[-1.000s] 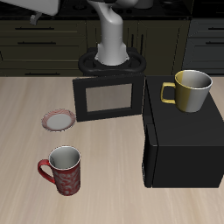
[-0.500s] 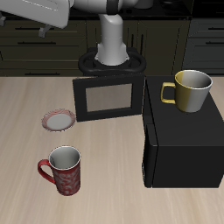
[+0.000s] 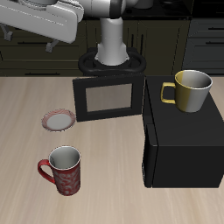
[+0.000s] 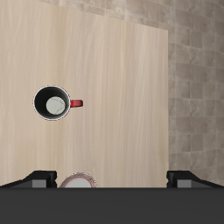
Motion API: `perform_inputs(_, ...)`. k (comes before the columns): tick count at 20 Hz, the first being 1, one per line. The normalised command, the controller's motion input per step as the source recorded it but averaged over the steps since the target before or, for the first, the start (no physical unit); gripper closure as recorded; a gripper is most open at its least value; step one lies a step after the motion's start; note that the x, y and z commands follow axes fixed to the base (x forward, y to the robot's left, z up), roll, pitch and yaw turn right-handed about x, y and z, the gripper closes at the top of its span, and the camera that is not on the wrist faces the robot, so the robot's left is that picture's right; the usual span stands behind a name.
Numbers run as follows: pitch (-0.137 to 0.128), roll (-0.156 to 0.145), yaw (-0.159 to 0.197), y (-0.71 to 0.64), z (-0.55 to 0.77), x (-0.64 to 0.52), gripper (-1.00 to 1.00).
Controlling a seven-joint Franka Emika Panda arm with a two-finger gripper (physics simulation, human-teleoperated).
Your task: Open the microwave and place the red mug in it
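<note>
High above table, gripper (image 3: pixel 54 42) has swung lower toward red mug (image 3: pixel 63 170) w/ microwave (image 3: pixel 179 140) door already open; claw spread, empty.

One camera looks down at the table (image 3: pixel 105 166) from the front. The other looks straight down from high up. Both show the red mug (image 3: pixel 63 171) (image 4: pixel 52 102).

Bench (image 3: pixel 114 188): light wood-grain planks, evenly lit. Dark cabinets (image 3: pixel 35 39) with drawer fronts and bar handles run along the back. Wrist view: grey-brown tiled floor (image 4: pixel 197 79) lies beyond the bench edge.
</note>
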Motion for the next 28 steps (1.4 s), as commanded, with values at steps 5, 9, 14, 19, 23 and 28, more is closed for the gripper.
perform_inputs(5,0.004,0.046,-0.008,0.08,-0.14,0.36,-1.0)
perform_inputs(9,-0.052,0.005,-0.005,0.01,-0.07,0.19,-1.0)
perform_inputs(14,0.012,0.001,-0.018,0.09,-0.19,0.21,-1.0)
perform_inputs(19,0.002,0.039,-0.005,0.28,-0.32,0.1,-1.0)
perform_inputs(23,0.022,0.044,0.018,0.11,-0.37,0.12,-1.0)
perform_inputs(28,0.031,-0.001,-0.035,-0.08,-0.3,0.1,-1.0)
